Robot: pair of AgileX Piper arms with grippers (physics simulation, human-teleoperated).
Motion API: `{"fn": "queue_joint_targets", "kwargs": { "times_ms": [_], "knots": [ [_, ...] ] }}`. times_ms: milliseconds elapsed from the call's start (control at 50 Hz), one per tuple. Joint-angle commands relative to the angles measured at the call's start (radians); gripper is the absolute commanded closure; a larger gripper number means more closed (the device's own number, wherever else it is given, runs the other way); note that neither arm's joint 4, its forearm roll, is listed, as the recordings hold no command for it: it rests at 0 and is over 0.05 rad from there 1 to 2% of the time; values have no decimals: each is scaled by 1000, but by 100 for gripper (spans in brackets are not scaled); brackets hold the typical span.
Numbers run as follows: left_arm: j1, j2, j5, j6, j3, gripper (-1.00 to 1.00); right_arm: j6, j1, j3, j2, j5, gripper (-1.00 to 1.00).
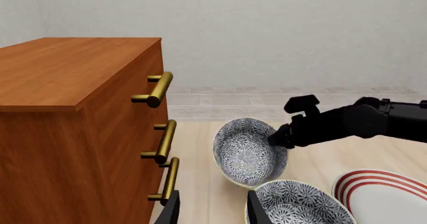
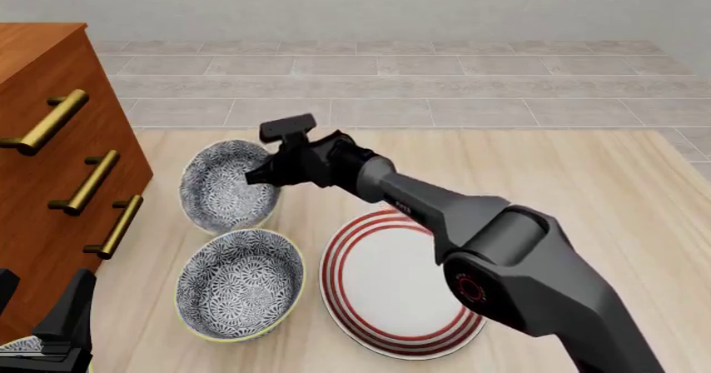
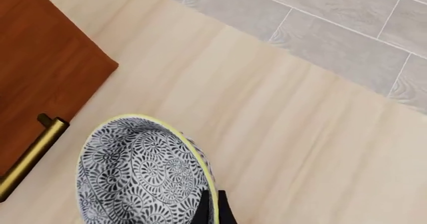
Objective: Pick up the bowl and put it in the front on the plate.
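Note:
The bowl, deep and white with a blue-grey flower pattern, is tilted up on its side at the far left of the table, beside the dresser. My right gripper is shut on its right rim; in the right wrist view the fingertips pinch the yellowish rim of the bowl. The left wrist view also shows the bowl and the right gripper. The red-ringed plate lies flat at the front centre. My left gripper is open and holds nothing, low at the front left.
A second look-alike bowl stands upright just left of the plate, in front of the held bowl. A wooden dresser with brass handles borders the table's left side. Grey tiled floor lies beyond the far edge.

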Motion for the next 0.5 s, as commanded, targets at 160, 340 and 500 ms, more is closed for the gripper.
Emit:
{"fn": "queue_joint_targets", "kwargs": {
  "times_ms": [160,340,500],
  "knots": [
    [0,0,0,0,0,-100,-10,-39,-213,75,86,100],
    [0,0,0,0,0,-100,-14,-42,-249,63,108,100],
    [0,0,0,0,0,-100,-20,-46,-182,8,82,100]
  ]
}}
